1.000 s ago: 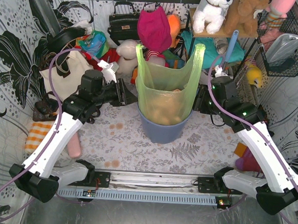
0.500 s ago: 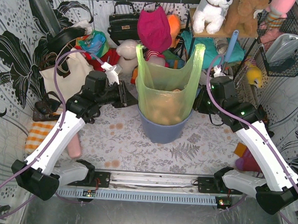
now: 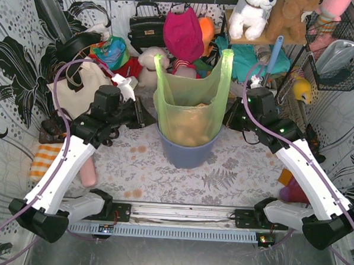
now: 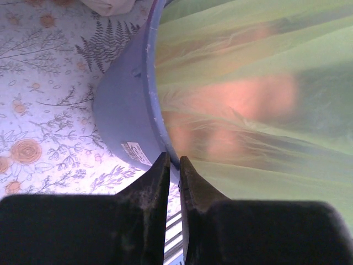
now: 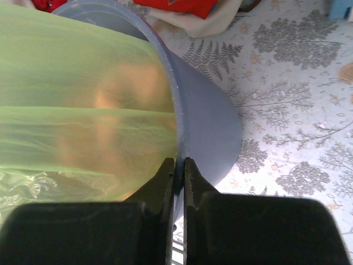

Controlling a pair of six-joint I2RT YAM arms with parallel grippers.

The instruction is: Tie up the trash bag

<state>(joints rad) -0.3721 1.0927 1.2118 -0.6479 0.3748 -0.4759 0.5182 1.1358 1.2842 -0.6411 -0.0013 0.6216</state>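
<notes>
Leaning further left than a second ago, the thin translucent light-green trash bag (image 3: pixel 189 109) stands in the blue-grey round plastic bin (image 3: pixel 184 155), which has shifted too. The right tool (image 5: pixel 179 161) is pressed together at the rim. The left tool (image 4: pixel 172 160) is nearly closed, and I cannot tell whether it pinches plastic. The fern-printed table (image 3: pixel 240 171) carries the bin, and a white plush dog (image 3: pixel 253 12) sits behind.

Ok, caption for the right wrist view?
Right gripper shut at the rim of the blue-grey bin, translucent light-green trash bag inside, floral tablecloth below.
</notes>
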